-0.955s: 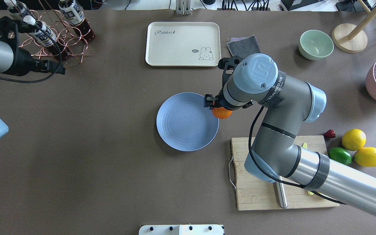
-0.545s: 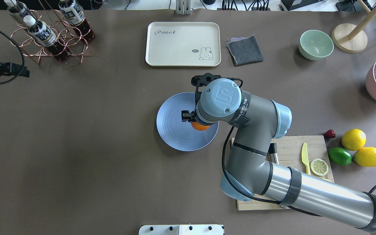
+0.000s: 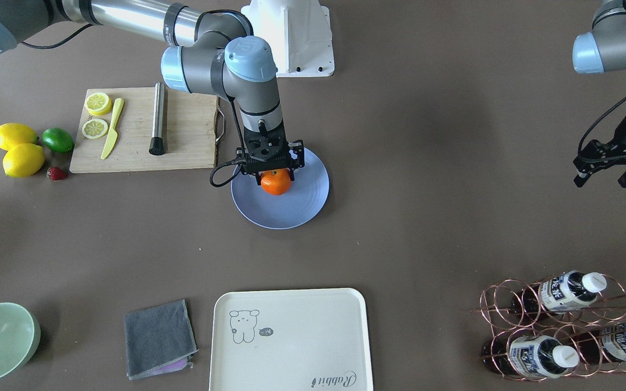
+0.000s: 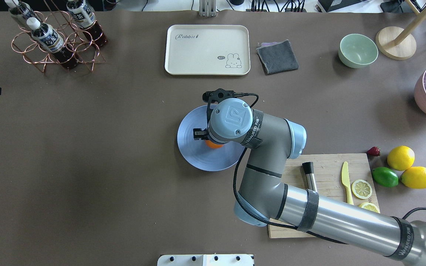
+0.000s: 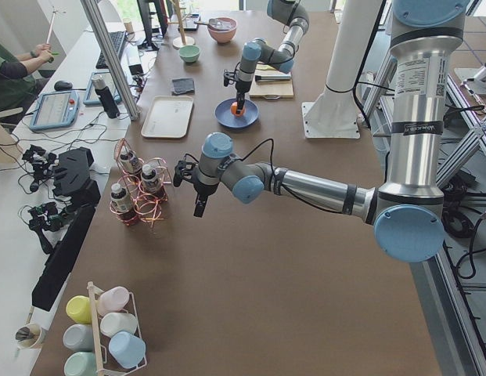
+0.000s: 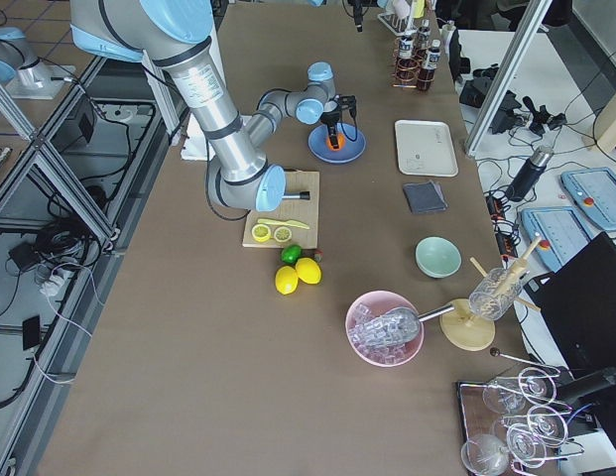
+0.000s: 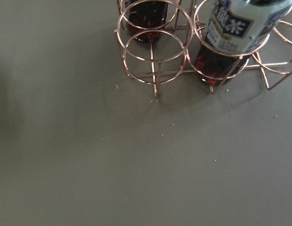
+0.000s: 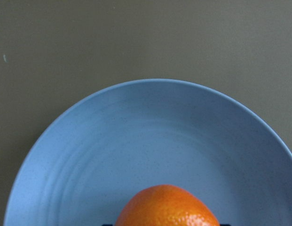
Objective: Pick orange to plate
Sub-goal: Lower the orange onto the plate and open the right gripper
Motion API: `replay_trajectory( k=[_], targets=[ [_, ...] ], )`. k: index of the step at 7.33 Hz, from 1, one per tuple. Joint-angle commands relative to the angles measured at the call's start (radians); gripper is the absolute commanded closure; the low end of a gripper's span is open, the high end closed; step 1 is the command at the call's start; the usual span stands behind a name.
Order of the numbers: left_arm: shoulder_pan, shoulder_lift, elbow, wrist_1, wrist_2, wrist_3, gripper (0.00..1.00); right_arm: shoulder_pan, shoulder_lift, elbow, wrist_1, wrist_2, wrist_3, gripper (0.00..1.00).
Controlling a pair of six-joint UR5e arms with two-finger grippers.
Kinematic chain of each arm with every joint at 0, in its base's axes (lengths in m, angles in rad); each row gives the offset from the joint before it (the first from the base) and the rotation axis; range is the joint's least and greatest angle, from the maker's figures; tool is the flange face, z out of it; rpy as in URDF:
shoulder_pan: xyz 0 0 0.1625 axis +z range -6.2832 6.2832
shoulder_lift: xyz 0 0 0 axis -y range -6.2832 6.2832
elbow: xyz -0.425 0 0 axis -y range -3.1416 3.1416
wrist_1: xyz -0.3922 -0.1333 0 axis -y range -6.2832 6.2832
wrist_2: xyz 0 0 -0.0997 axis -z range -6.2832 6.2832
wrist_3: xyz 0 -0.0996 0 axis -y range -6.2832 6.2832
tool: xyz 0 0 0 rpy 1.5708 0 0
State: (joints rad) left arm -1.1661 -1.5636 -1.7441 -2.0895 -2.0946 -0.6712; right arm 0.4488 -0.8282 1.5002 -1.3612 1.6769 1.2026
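Observation:
The orange [image 3: 276, 182] hangs low over the middle of the light blue plate [image 3: 305, 198], and my right gripper [image 3: 276, 174] is shut on it from above, a finger on either side. Whether the fruit touches the plate I cannot tell. In the overhead view the right wrist covers most of the orange [image 4: 213, 145] and part of the plate [image 4: 192, 153]. The right wrist view shows the orange [image 8: 167, 207] at the bottom edge over the plate [image 8: 136, 136]. My left gripper [image 3: 602, 175] hovers open and empty, far off near the bottle rack.
A cutting board [image 4: 327, 168] with knife, lemon slices and a steel rod lies right of the plate. Two lemons [image 4: 400, 157] and a lime [image 4: 385, 176] sit beyond it. Cream tray [image 4: 207, 50], grey cloth [image 4: 277, 56], green bowl [image 4: 358, 50] and copper bottle rack [image 4: 56, 40] line the far side.
My right gripper carried the orange leftward from the plate's right rim to above its middle. The left arm drew back to the left, almost out of the overhead view.

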Motion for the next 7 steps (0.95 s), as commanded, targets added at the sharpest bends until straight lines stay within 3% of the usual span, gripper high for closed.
replay_trajectory(
  k=[1,2,5,7],
  targets=[
    [-0.003,0.003,0.008,0.0,-0.002,0.004,0.02,-0.002,0.026,-0.021,0.008,-0.008,0.005,0.5],
    [-0.003,0.003,0.014,-0.003,-0.004,0.004,0.02,-0.002,0.024,-0.021,0.008,-0.008,0.005,0.0],
    [-0.003,0.003,0.02,-0.009,-0.004,0.002,0.02,0.036,0.026,0.024,-0.056,0.003,-0.009,0.0],
    [-0.009,0.038,0.009,-0.009,-0.004,0.048,0.02,0.103,0.021,0.208,-0.276,0.117,-0.012,0.0]
  ],
)
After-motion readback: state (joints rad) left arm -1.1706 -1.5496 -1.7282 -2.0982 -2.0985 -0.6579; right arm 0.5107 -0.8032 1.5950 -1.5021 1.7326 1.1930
